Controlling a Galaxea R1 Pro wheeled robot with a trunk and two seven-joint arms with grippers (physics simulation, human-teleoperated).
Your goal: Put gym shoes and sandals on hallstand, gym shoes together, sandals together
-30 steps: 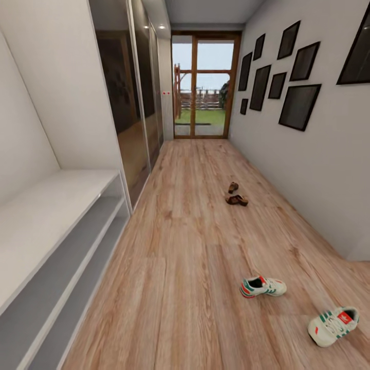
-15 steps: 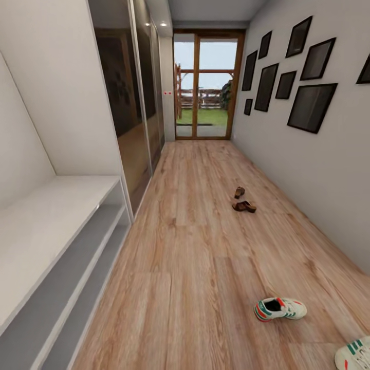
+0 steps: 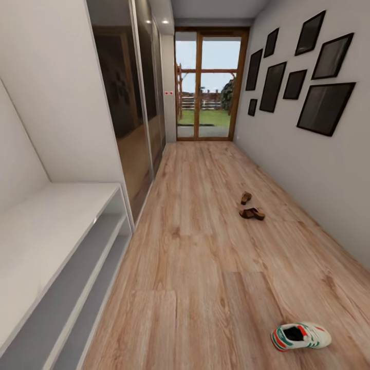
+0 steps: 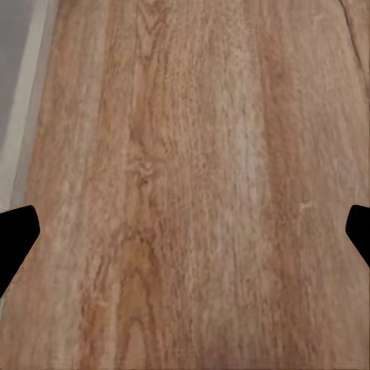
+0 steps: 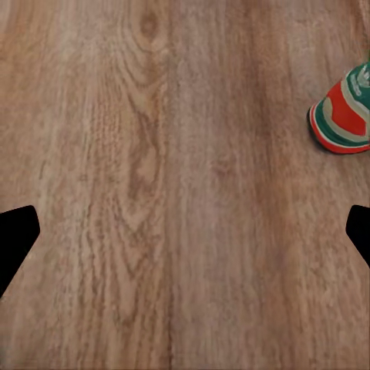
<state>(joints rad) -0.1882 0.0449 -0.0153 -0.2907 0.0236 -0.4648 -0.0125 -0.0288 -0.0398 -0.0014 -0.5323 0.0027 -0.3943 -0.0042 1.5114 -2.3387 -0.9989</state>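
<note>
Grippers: left gripper (image 4: 185, 231) and right gripper (image 5: 185, 231) are hanging wide apart, empty | one gym shoe (image 3: 300, 336) and both sandals (image 3: 252, 213) are lying on the corridor floor (image 3: 205, 257), hallstand (image 3: 46, 231) bare | risk: base is possibly rolling past the shoe.

The rack (image 3: 56, 226) runs off the head view's edge, so its near end and the depth of its shelves cannot be read. The sandals (image 3: 251, 208) are too small for straps or soles to be made out. In the right wrist view, one shoe (image 5: 344, 112) is cut by the edge beyond one fingertip — only its heel shows. Each gripper's fingers (image 4: 14, 239) (image 5: 15, 239) show as dark tips at the frame sides — the rest is cut off.
</note>
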